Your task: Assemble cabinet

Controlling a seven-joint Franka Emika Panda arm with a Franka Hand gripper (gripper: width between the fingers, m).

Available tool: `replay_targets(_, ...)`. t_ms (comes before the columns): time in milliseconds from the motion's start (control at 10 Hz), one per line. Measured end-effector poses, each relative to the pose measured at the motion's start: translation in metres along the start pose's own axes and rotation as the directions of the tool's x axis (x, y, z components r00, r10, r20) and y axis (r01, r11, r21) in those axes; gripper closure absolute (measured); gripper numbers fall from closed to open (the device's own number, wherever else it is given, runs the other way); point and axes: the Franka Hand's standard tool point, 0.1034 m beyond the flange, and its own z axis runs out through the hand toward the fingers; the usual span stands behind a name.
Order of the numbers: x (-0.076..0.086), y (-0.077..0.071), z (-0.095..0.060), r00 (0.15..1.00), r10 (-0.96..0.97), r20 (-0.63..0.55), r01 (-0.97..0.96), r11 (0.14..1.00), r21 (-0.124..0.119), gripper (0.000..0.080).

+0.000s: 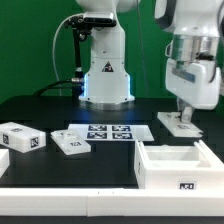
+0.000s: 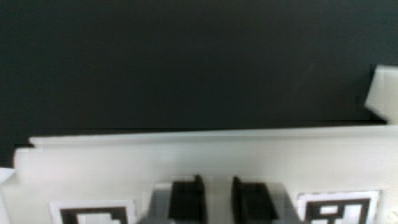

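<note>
The cabinet (image 1: 176, 166), a large open white box with a tag on its front wall, stands at the front on the exterior view's right. My gripper (image 1: 183, 113) is behind it, down on a small white tagged panel (image 1: 181, 123) that is held up above the black table. In the wrist view the dark fingers (image 2: 182, 200) stand almost together, with only a thin white strip of the panel (image 2: 196, 155) between them and a tag on either side. The gripper (image 2: 214, 202) looks shut on that panel.
The marker board (image 1: 103, 133) lies flat in the middle of the table. Two loose white tagged blocks (image 1: 22, 138) (image 1: 70, 145) lie on the exterior view's left. The robot's base (image 1: 105, 75) stands at the back.
</note>
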Motion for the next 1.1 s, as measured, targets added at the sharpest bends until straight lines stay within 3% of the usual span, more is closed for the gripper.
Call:
replay_targets(400, -0.003, 0.002, 0.003, 1.000, -0.015, 0.014, 0.015, 1.000, -0.005, 0.0735)
replay_targets(600, 0.005, -0.003, 0.005, 0.999, -0.050, 0.014, 0.050, 0.998, -0.029, 0.0735)
replay_targets(900, 0.002, -0.001, 0.007, 0.998, -0.058, 0.017, 0.058, 0.998, -0.030, 0.0735)
replay_targets(1100, 0.012, -0.008, 0.008, 0.998, -0.059, 0.009, 0.059, 0.998, -0.030, 0.0735)
